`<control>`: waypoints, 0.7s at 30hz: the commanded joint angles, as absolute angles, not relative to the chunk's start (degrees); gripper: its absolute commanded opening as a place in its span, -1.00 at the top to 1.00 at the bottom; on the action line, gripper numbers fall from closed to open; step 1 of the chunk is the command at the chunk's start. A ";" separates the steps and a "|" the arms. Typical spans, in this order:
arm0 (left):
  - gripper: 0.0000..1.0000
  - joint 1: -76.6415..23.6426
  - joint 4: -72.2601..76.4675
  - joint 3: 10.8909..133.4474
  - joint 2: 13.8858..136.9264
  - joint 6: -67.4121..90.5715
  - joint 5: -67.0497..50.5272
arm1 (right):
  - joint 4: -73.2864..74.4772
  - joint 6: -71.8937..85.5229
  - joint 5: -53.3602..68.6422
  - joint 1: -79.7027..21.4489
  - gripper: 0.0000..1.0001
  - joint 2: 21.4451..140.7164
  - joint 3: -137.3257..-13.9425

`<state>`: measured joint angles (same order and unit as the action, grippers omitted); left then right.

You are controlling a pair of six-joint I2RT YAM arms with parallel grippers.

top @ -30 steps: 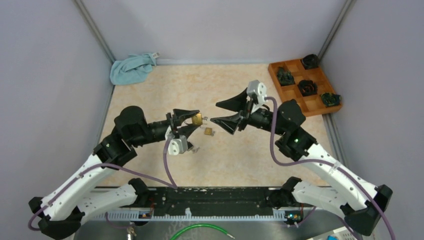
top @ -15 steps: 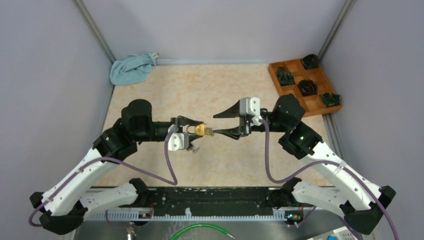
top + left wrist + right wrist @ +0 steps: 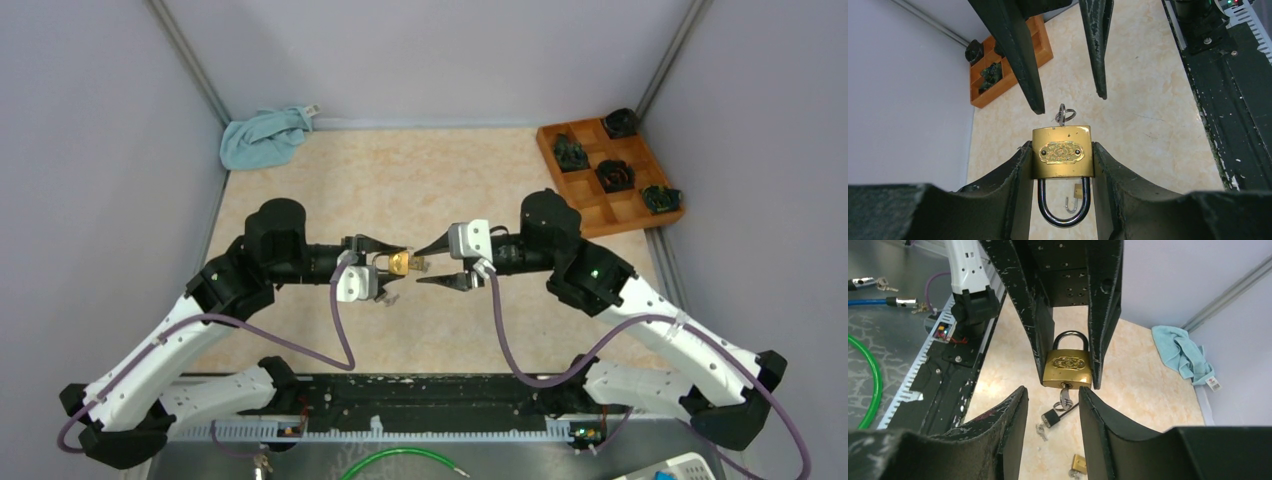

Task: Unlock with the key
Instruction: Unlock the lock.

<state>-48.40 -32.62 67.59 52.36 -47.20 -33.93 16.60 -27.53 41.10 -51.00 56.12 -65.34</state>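
At the near edge, the black base rail (image 3: 430, 398) sits well behind the work and is not in the way.

Mid-bench, the left tool (image 3: 393, 265) clamps the brass padlock (image 3: 1062, 151) by its two flat sides and holds it clear of the bench (image 3: 330, 190). Its shackle (image 3: 1063, 212) looks seated on both legs, so it is likely not yet unlocked. The key (image 3: 1064, 115) sits in the keyhole, its ring pointing at the right arm.

A second ago the right tool (image 3: 1069, 104) stood back, higher and spread wide, and the padlock was tilted. Now the lock is level and the right tool has closed in, open, with one finger either side of the key and touching nothing. I judge the approach finished; what is left is pinching the key and turning it.

A small dark padlock (image 3: 1050, 417) lies on the bench far below the held one, so there is plenty of room downward. Farther off, the wooden tray (image 3: 590, 205) at the right and the blue cloth (image 3: 262, 137) in the far-left corner are well apart, leaving room for wrist rotation.
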 commanded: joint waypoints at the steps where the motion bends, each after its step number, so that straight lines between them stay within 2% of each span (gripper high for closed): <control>1: 1.00 -48.48 -31.58 69.47 52.21 -47.20 -34.82 | 17.33 -32.49 35.06 -53.63 0.19 56.33 -67.85; 9: 1.00 -48.50 -32.21 69.38 51.82 -48.01 -35.38 | 15.18 -34.28 27.54 -56.28 0.55 57.00 -67.62; 16: 1.00 -48.47 -32.25 69.79 51.91 -48.15 -36.01 | 15.68 -34.91 26.77 -56.69 0.75 57.38 -67.41; 19: 1.00 -48.45 -32.25 69.80 51.81 -48.49 -35.97 | 16.54 -35.12 25.86 -56.69 0.68 57.06 -67.49; 21: 1.00 -48.51 -32.23 69.75 51.81 -48.69 -35.86 | 17.08 -35.01 24.62 -56.69 0.43 56.61 -67.24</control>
<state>-48.38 -33.08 67.59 52.36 -47.88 -33.69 18.00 -34.06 28.01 -56.38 57.17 -65.36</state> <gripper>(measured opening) 0.472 0.211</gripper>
